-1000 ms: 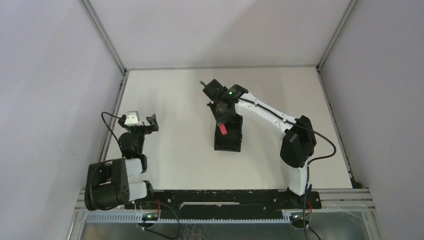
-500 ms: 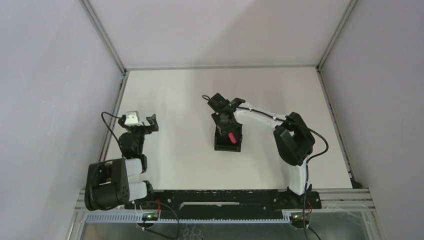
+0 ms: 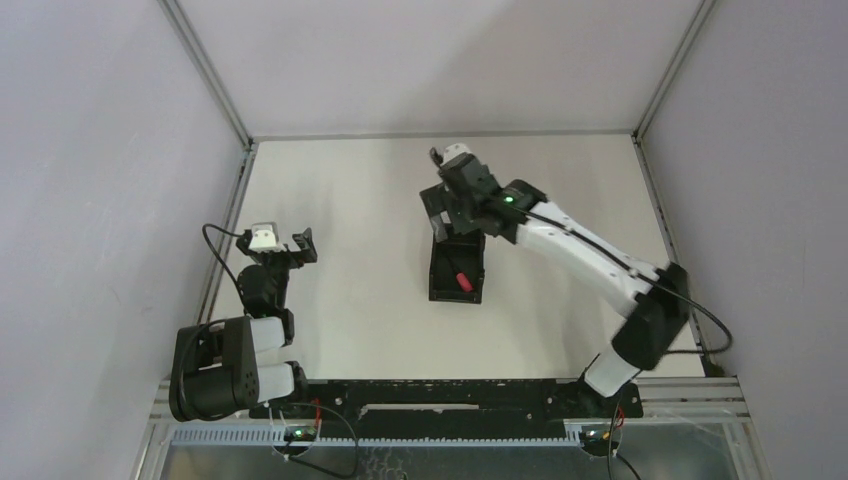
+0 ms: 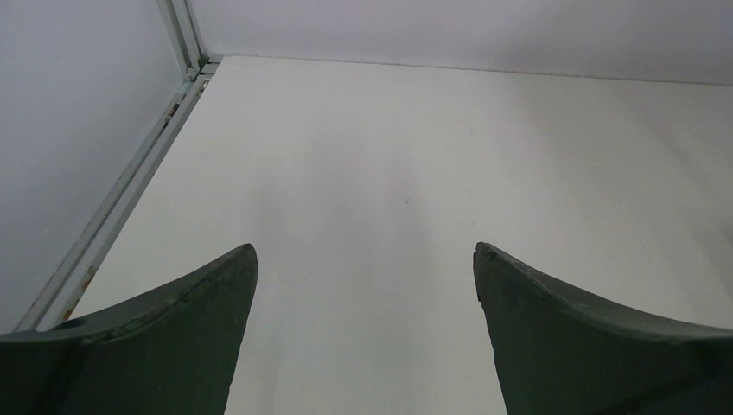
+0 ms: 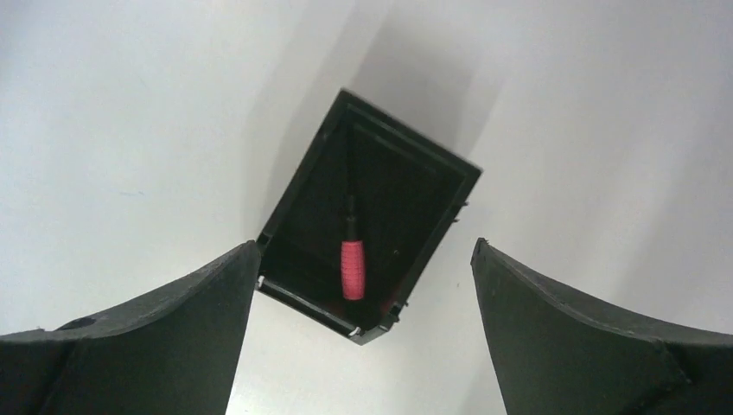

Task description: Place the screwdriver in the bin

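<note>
**Screwdriver lies inside the bin, both grippers wide open**

The screwdriver [image 5: 353, 268] is in the black bin [image 5: 406, 199]. It lies flat on the bottom, along the length of the bin. In the right wrist view the red handle is close to the near end wall, and the thin black shaft points to the far end. From the top camera only the red handle [image 3: 461, 278] can be seen clearly, in the part of the bin [image 3: 445, 265] nearer to the arm bases. I see no inner divider in the bin.

The right gripper [image 5: 363, 245] hangs above the bin, over its far end in the top view [image 3: 452, 215]. Its two fingers are spread wide and there is nothing between them; it touches neither the screwdriver nor the bin.

The left gripper [image 4: 365, 251] is well apart from the bin, near the left edge of the white table [image 4: 389, 130]. Its fingers are also spread wide and hold nothing. In the top view this gripper [image 3: 300, 245] is close to its own base.
</note>
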Robot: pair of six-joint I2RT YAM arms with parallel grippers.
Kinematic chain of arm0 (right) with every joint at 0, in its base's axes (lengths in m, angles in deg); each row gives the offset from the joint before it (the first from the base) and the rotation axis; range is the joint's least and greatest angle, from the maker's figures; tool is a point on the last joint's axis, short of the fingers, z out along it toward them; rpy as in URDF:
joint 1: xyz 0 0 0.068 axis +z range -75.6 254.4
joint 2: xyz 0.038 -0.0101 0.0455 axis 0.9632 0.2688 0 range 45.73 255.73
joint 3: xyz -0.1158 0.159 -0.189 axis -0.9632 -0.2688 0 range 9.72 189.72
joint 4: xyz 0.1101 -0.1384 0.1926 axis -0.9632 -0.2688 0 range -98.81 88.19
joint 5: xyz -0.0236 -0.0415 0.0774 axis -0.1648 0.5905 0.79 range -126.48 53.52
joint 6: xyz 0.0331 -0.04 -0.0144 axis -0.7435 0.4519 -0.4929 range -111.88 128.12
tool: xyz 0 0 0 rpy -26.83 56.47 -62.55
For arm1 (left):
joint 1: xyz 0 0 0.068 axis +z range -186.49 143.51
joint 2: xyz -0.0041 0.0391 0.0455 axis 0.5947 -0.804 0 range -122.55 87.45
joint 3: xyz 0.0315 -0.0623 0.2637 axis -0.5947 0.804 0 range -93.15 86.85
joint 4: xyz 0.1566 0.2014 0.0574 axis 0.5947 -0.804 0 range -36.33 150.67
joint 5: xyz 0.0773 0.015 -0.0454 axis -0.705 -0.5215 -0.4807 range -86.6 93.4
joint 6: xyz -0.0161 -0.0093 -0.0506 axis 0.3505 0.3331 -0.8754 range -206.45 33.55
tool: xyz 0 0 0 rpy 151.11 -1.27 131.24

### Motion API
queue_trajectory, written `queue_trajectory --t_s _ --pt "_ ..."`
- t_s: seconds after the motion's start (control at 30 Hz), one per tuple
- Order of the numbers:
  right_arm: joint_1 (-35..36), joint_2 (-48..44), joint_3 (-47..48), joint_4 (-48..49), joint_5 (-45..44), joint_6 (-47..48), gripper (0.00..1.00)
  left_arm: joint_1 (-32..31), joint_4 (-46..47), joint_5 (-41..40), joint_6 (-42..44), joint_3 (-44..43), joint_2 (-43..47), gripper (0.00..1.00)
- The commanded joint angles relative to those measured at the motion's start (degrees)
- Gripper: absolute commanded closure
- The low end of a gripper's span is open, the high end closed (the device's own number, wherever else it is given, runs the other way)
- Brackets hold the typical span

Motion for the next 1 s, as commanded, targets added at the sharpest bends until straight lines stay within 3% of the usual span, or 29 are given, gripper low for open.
queue_trajectory --t_s 0.0,0.27,0.6,0.73,0.97 --pt "-0.2 -11.3 -1.9 5.3 -2.4 4.8 0.00 -0.1 1.6 0.1 0.1 0.2 0.2 0.00" --pt "-11.4 -28.7 -16.5 14.2 1.0 1.5 0.00 0.0 1.7 0.2 0.1 0.2 0.2 0.00" --pt "-26.3 -48.3 -48.8 28.8 4.4 -5.3 0.00 0.0 1.7 0.1 0.1 0.2 0.2 0.00" --pt "-27.1 -52.0 -56.0 30.5 1.2 -8.9 0.00 0.0 1.6 0.2 0.1 0.2 0.1 0.00" --pt "-26.7 -52.2 -60.1 33.5 2.1 -7.9 0.00 0.0 1.7 0.2 0.1 0.2 0.2 0.00"
